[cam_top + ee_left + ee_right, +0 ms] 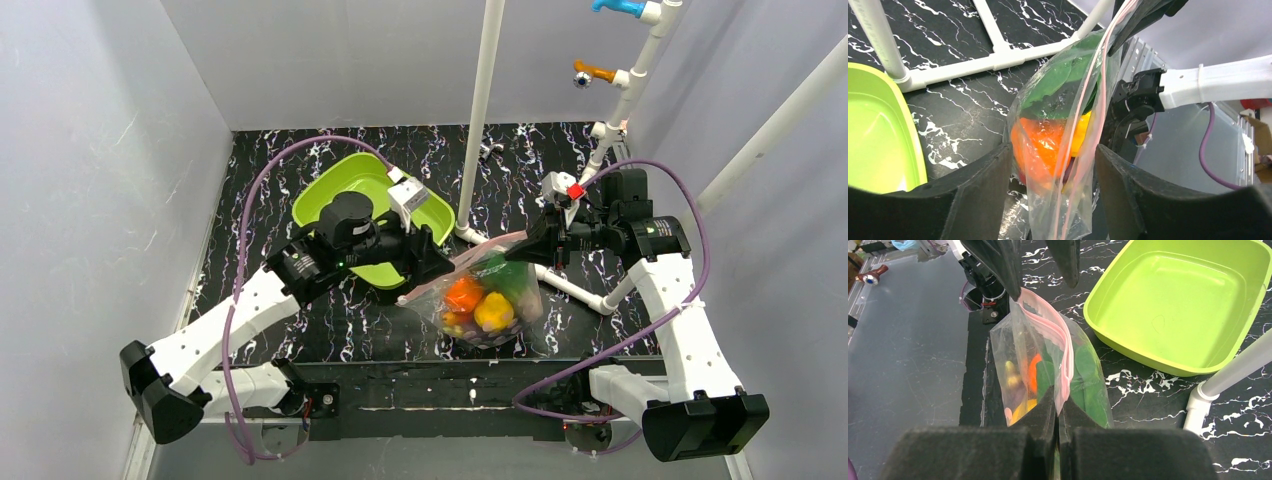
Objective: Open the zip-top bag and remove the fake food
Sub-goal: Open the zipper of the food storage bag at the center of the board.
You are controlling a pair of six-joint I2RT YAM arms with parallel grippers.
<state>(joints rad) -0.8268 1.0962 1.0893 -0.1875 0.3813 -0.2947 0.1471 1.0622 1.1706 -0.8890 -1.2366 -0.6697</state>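
The zip-top bag (490,300) hangs a little over the table between my two arms, its pinkish zip strip (1055,335) running along the top. Inside is the fake food: an orange piece (463,293), a yellow one (494,311) and a green leafy one (510,275). My right gripper (1058,400) is shut on the zip strip at the bag's right end. My left gripper (1053,200) is open, its fingers (978,190) standing either side of the bag's left corner (1068,215) with a gap on each side.
A lime-green tray (365,180) sits empty behind the left arm. A white pipe frame (480,110) stands upright at the back, with a low bar (575,288) lying on the table just right of the bag. The table's front edge runs just below the bag.
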